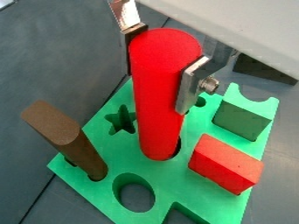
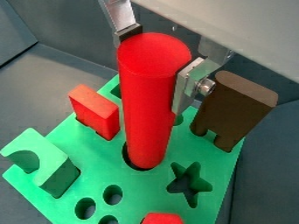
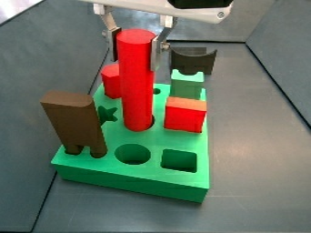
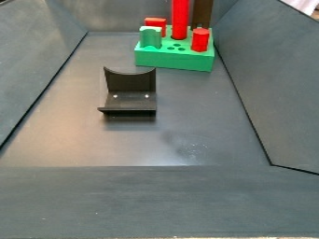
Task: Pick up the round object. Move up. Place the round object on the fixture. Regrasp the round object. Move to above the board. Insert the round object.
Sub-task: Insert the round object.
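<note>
The round object (image 1: 158,96) (image 2: 149,96) is a long red cylinder. It stands upright with its lower end in a round hole of the green board (image 1: 176,188) (image 2: 140,188) (image 3: 134,173) (image 4: 174,58). My gripper (image 1: 158,68) (image 2: 156,70) (image 3: 134,40) is shut on the round object (image 3: 134,77) near its top, one silver finger (image 1: 193,83) on each side. The fixture (image 4: 129,89) (image 3: 191,59), dark with a curved notch, stands on the floor apart from the board with nothing on it.
On the board are a tall brown slab (image 1: 65,136) (image 2: 233,109) (image 3: 75,123), a red cube (image 1: 228,162) (image 2: 93,112) (image 3: 185,114) and a green arch block (image 1: 247,118) (image 2: 41,162). A star hole (image 1: 121,121) and a round hole (image 3: 131,153) lie open. Dark walls ring the floor.
</note>
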You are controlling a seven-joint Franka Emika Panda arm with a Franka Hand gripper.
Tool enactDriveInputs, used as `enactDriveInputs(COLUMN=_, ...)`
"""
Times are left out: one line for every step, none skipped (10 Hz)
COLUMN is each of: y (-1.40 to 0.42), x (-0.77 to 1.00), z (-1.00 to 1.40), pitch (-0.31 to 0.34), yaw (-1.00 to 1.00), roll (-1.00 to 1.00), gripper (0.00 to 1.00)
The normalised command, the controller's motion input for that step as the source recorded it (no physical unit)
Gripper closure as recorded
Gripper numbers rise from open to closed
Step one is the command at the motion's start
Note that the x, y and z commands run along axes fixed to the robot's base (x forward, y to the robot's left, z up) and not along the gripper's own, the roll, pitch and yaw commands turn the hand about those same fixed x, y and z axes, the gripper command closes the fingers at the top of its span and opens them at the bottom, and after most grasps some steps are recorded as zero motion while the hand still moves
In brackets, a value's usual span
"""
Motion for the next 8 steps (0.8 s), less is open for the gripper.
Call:
enactDriveInputs(y=0.00, x=0.00, z=-0.27, pitch=0.000, yaw=-0.10, roll=0.00, gripper=1.00)
enactDriveInputs(y=0.00, x=0.00, z=-0.24, pitch=0.000, yaw=-0.10, roll=0.00, gripper=1.00)
enactDriveInputs(y=0.00, x=0.04, z=-0.22, pitch=0.000, yaw=-0.09, roll=0.00, gripper=1.00)
enactDriveInputs(y=0.00, x=0.01, z=-0.25, pitch=0.000, yaw=-0.07, roll=0.00, gripper=1.00)
enactDriveInputs(y=0.00, x=0.00, z=-0.32, pitch=0.000, yaw=-0.07, roll=0.00, gripper=1.00)
enactDriveInputs(y=0.00, x=0.00, z=-0.28, pitch=0.000, yaw=-0.07, roll=0.00, gripper=1.00)
enactDriveInputs(y=0.00, x=0.07, z=-0.22, pitch=0.010, yaw=-0.09, roll=0.00, gripper=1.00)
enactDriveInputs(y=0.00, x=0.14, z=-0.21, pitch=0.030, yaw=-0.09, roll=0.00, gripper=1.00)
